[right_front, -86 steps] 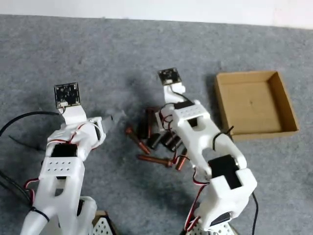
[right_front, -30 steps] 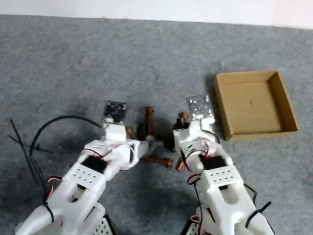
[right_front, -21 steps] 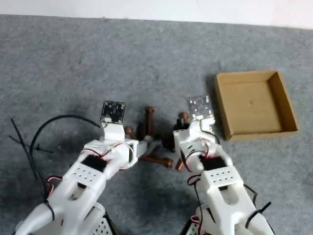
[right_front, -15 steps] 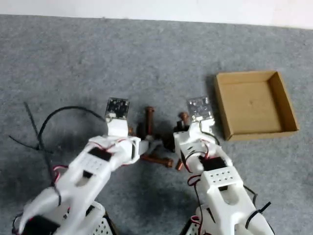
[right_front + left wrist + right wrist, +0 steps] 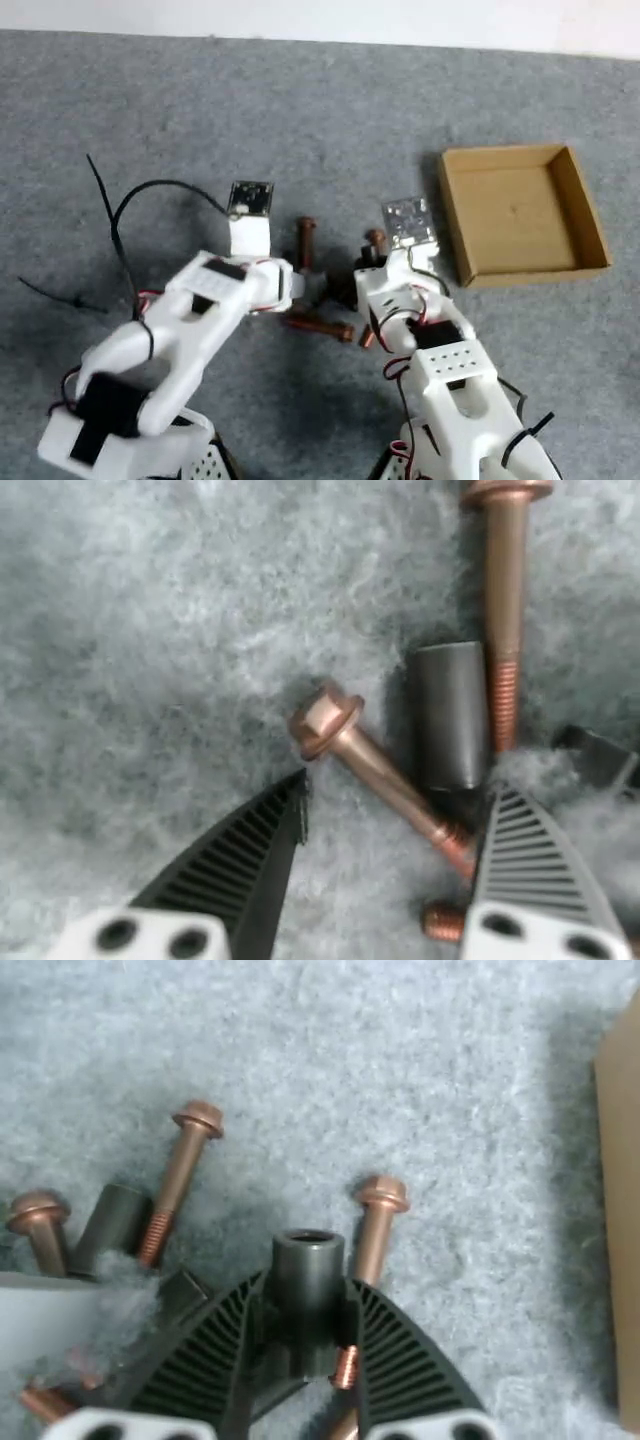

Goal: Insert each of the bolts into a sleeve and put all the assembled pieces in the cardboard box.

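Grey carpet [image 5: 200, 100] below: left pincer [image 5: 398, 788] gapes low over bolt [image 5: 350, 745], right pincer [image 5: 305, 1290] clamps sleeve [image 5: 308, 1265].

No readable text, labels, numbers or signs on any object or surface.

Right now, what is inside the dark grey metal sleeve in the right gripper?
The dark grey metal sleeve in the right gripper shows an open, dark hole at its free end. Deeper inside is shadowed; the fingers cover its other end.

Left gripper [image 5: 400, 792] jaws apart over bolt [image 5: 385, 780], sleeve [image 5: 452, 715] beside.
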`<state>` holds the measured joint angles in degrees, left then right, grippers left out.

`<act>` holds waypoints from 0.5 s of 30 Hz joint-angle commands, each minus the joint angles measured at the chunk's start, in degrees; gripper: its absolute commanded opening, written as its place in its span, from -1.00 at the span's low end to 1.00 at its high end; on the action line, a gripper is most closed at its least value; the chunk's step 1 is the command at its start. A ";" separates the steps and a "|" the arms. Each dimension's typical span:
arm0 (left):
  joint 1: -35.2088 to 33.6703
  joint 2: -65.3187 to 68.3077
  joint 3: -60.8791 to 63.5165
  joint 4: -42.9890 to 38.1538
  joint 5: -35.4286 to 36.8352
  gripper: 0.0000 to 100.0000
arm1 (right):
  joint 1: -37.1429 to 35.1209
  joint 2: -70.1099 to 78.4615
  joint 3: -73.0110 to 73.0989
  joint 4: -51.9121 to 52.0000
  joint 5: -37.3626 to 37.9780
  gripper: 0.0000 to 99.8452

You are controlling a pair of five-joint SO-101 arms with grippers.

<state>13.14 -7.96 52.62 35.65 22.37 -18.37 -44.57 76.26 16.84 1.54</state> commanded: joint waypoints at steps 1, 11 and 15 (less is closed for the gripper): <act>-0.31 2.59 -5.85 7.65 0.44 -0.48 | 0.66 -1.63 -0.66 -1.45 0.53 -0.99; 1.54 3.47 -6.81 9.05 0.44 -0.48 | 0.66 -1.63 -0.31 -1.45 0.53 -0.99; 1.54 3.47 -6.81 9.05 0.44 -0.48 | 0.66 -1.63 -0.31 -1.45 0.53 -0.99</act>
<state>14.02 -4.70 46.90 43.47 22.37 -18.37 -44.57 76.26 16.84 1.54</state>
